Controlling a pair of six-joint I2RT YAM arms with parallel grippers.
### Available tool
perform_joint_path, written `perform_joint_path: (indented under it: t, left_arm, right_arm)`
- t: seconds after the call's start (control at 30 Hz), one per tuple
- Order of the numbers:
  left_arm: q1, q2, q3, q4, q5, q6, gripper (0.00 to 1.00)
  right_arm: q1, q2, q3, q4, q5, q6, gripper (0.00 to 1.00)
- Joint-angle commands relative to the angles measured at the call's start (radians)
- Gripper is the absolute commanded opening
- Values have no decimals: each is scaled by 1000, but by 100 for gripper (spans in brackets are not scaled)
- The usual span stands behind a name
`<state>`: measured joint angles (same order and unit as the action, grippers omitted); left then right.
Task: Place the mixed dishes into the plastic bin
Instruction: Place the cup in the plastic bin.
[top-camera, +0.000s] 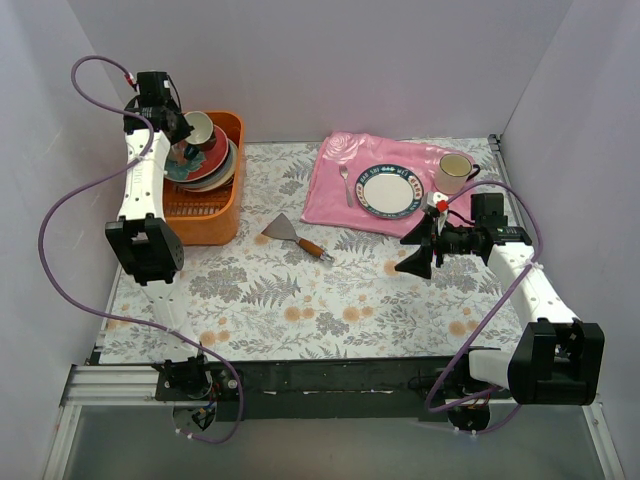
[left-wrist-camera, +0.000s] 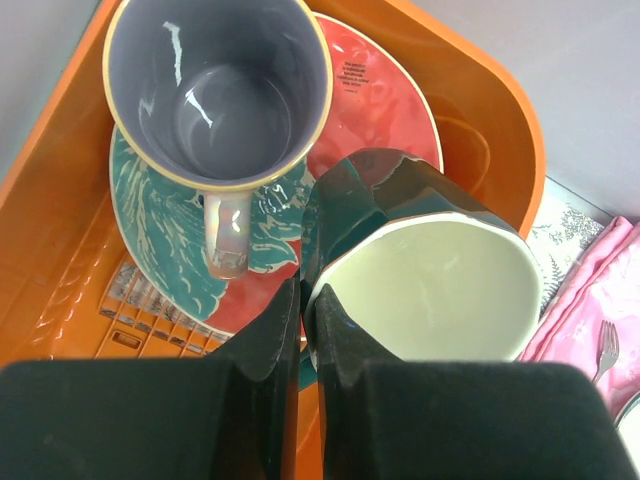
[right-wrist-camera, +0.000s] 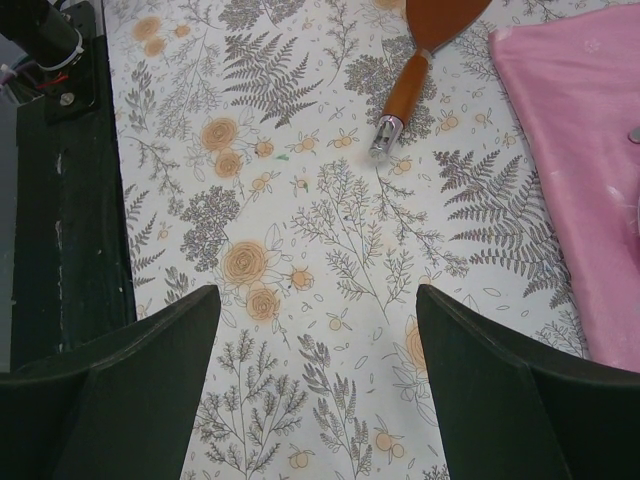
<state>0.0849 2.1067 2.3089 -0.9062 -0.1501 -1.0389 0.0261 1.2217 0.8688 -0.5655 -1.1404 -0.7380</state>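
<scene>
Cup (left-wrist-camera: 430, 290) rim clamped by left gripper (left-wrist-camera: 305, 300) over bin (left-wrist-camera: 480, 110); lower beside mug (left-wrist-camera: 220, 90) before release; right gripper (right-wrist-camera: 318, 320) spread, empty.

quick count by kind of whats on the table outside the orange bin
blue-rimmed plate: 1
cream mug: 1
fork: 1
spatula: 1
pink cloth: 1
total: 5
</scene>
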Motion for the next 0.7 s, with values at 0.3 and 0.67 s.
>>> perform_joint_path:
  t: [0.3,0.67]
  left_arm:
    - [4,-25,18,72,-9,-27,0]
    - [6,-17,-19,63,-5,-30,0]
  right_arm:
    - [-5,-27,-17,27,-33,6,87]
    - [-6,-27,-25,33,-32,12,87]
